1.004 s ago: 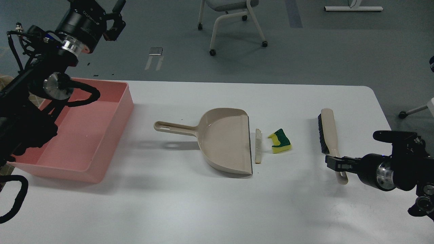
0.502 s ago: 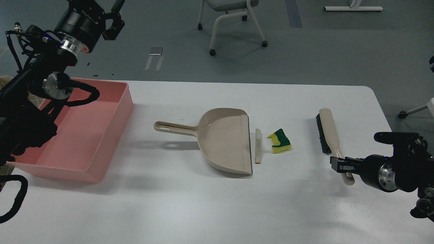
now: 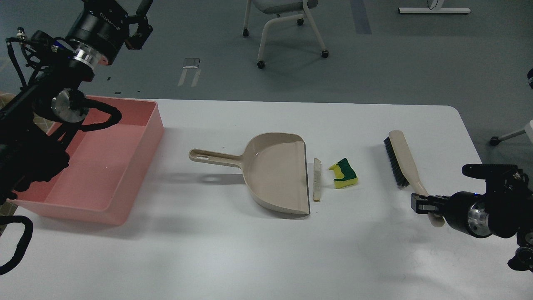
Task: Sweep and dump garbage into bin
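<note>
The garbage lies mid-table: an off-white foam strip (image 3: 317,179) right along the dustpan's open edge and a yellow-and-green sponge chunk (image 3: 344,173) just right of it. The beige dustpan (image 3: 275,175) lies flat, handle pointing left. The pink bin (image 3: 141,166) stands at the table's left edge. My right gripper (image 3: 421,204) is shut on the handle of the beige brush (image 3: 402,160), whose black bristles face left. My left gripper (image 3: 140,21) is raised above and behind the bin, fingers apart and empty.
The white table (image 3: 250,250) ends in a rounded corner at the far right. A wheeled chair (image 3: 283,25) stands on the grey floor behind the table. My left arm's links and cables hang over the bin's left part.
My right gripper has moved right and slightly towards me with the brush handle, so the brush has swung: its handle end went right and its bristle head tilted left. The left arm has barely moved.
</note>
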